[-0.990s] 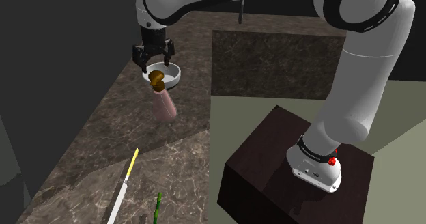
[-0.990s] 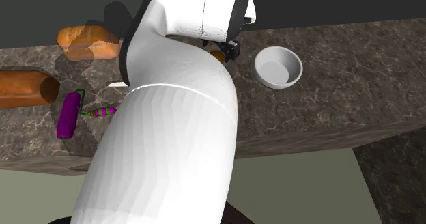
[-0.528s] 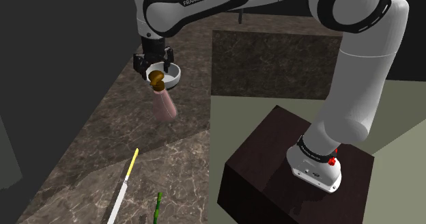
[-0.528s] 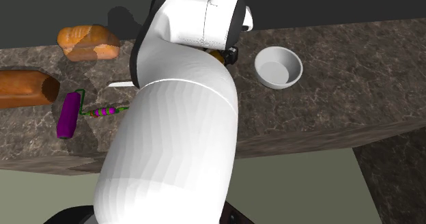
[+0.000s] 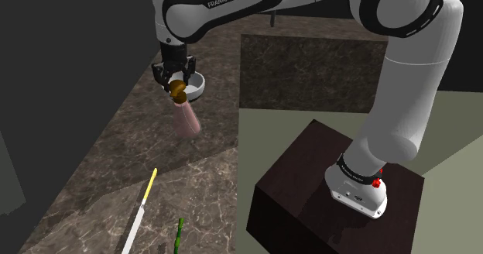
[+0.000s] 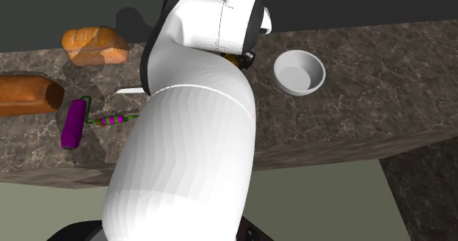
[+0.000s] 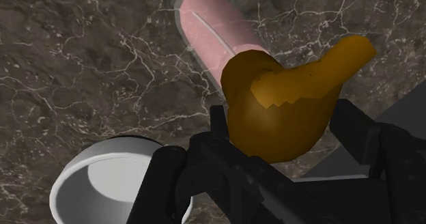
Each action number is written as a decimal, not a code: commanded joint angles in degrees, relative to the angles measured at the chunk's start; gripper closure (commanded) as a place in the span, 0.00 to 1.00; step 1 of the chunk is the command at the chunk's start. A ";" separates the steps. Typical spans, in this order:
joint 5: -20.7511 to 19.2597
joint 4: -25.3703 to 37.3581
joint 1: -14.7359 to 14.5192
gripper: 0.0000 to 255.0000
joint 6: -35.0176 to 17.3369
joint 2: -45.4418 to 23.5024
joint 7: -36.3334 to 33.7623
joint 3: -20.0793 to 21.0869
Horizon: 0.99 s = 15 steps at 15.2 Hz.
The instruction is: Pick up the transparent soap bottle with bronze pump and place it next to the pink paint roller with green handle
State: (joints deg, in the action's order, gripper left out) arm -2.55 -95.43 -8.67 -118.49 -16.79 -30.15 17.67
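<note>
You have the black two-finger tool (image 5: 177,80) clamped on the bronze pump (image 7: 280,113) of the pinkish transparent soap bottle (image 5: 187,119), upright on the marbled surface (image 5: 101,159) in the shoulder view's upper left; lift and transfer to the purple, green-handled paint roller (image 6: 73,126) remain.

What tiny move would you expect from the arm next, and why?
Probably a short, straight lift. The gripper clasps the bronze pump of the soap bottle, whose pink body stands on the counter close to the white bowl. Rising first should clear the bowl before carrying it toward the paint roller.
</note>
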 commanded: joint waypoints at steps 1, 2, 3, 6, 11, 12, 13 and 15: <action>0.00 0.00 0.00 1.00 0.01 -0.01 0.00 0.00; 0.00 -0.01 0.00 1.00 0.00 0.00 0.00 0.00; 0.00 0.00 0.00 1.00 0.01 -0.01 0.00 0.00; -0.01 0.01 0.00 1.00 0.00 -0.02 0.00 0.00; 0.16 1.70 0.00 1.00 2.14 0.44 0.04 0.07; 0.20 2.30 0.00 1.00 2.86 0.57 0.05 0.09; 0.24 2.92 -0.01 1.00 3.59 0.68 0.05 0.11; 0.31 4.21 -0.03 1.00 5.05 0.87 0.06 0.15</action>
State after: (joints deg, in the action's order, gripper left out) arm -2.28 -91.98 -8.69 -114.31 -16.04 -30.11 17.79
